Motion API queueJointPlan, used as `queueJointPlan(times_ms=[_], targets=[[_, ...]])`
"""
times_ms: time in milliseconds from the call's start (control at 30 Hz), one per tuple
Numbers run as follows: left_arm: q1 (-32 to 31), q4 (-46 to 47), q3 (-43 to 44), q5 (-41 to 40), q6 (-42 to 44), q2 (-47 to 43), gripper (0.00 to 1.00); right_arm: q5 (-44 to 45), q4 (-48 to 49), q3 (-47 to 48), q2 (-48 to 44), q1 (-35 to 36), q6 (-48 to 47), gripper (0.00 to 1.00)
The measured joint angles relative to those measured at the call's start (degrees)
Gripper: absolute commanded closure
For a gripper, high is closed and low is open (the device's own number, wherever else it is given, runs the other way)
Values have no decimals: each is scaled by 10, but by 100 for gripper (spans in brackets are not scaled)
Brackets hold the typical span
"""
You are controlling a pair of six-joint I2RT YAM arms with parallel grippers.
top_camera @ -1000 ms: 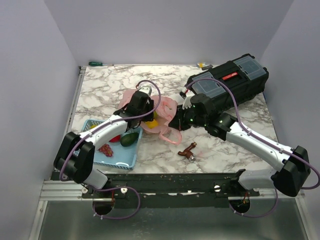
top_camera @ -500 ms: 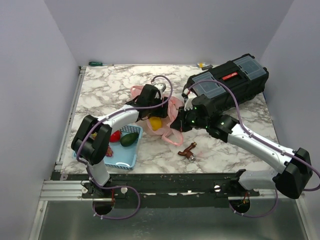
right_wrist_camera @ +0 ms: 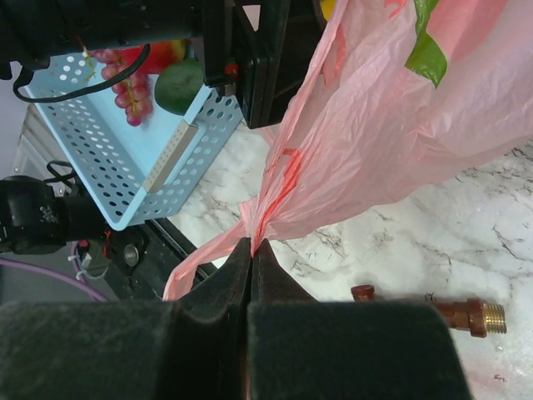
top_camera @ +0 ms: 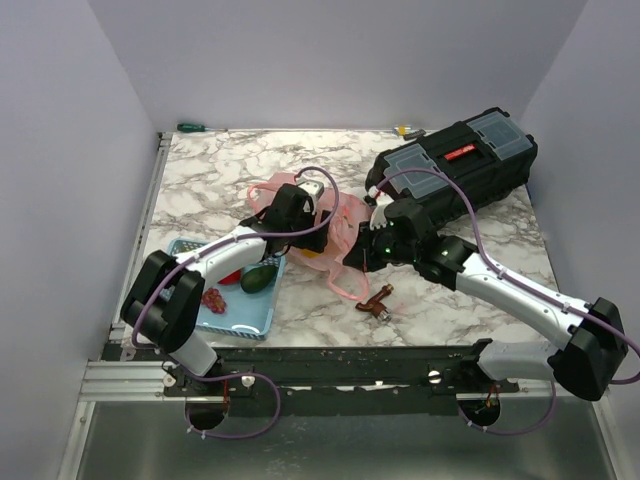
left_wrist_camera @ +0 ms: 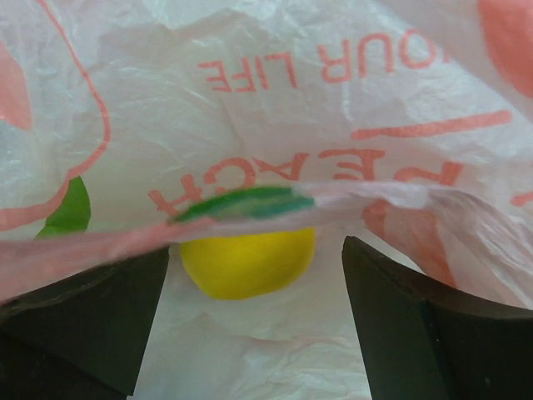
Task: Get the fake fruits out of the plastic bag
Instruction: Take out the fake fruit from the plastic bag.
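Note:
The pink plastic bag (top_camera: 335, 222) lies mid-table, crumpled. My left gripper (top_camera: 305, 222) is open and reaches into the bag's mouth. In the left wrist view a yellow fake fruit (left_wrist_camera: 248, 262) sits inside the bag (left_wrist_camera: 333, 125) between my open fingers (left_wrist_camera: 425, 325), half under a fold of plastic. A green leaf is printed on the plastic at the left. My right gripper (top_camera: 355, 262) is shut on the bag's twisted handle (right_wrist_camera: 254, 237) and holds the bag (right_wrist_camera: 391, 108) taut above the table.
A light blue slotted basket (top_camera: 250, 318) at the front left holds an avocado (top_camera: 258, 277), a red fruit (top_camera: 230, 274) and grapes (top_camera: 212, 299). A black toolbox (top_camera: 455, 165) stands at the back right. A brass fitting (top_camera: 378, 303) lies in front of the bag.
My left gripper has swung right and pushed into the bag's mouth. The right gripper has pulled the handle a little toward the front, stretching the bag.

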Motion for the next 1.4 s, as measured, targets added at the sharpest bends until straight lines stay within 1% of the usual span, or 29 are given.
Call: queueJointPlan(times_ms=[167, 300, 367, 467, 500, 700, 867, 1100, 1200, 1333, 1400], targets=[[-1, -6, -1, -22, 3, 16, 16, -2, 3, -4, -2, 0, 1, 99], [-1, -3, -1, -22, 3, 33, 22, -2, 5, -15, -12, 0, 1, 99], [-2, -3, -1, -22, 3, 41, 30, -2, 5, -18, -15, 0, 1, 99], [-2, -3, -1, -20, 2, 48, 46, -2, 5, -23, -16, 0, 1, 99], [-2, -2, -1, -19, 1, 48, 49, -2, 5, -25, -16, 0, 1, 99], [-2, -7, -1, -10, -3, 44, 60, -1, 9, -37, -16, 0, 1, 99], [-2, -22, -1, 22, -5, 6, 70, -1, 15, -43, -16, 0, 2, 99], [-2, -34, -6, 90, -23, -83, 76, 14, 21, -50, -21, 0, 11, 99], [-2, -38, -27, 116, -35, -111, 83, 18, 31, -58, -25, 0, 15, 99], [-2, -64, -59, 140, -50, -166, 84, 20, 43, -71, -31, 0, 22, 99], [-2, -80, -64, 145, -54, -195, 86, 20, 49, -73, -31, 0, 25, 99]])
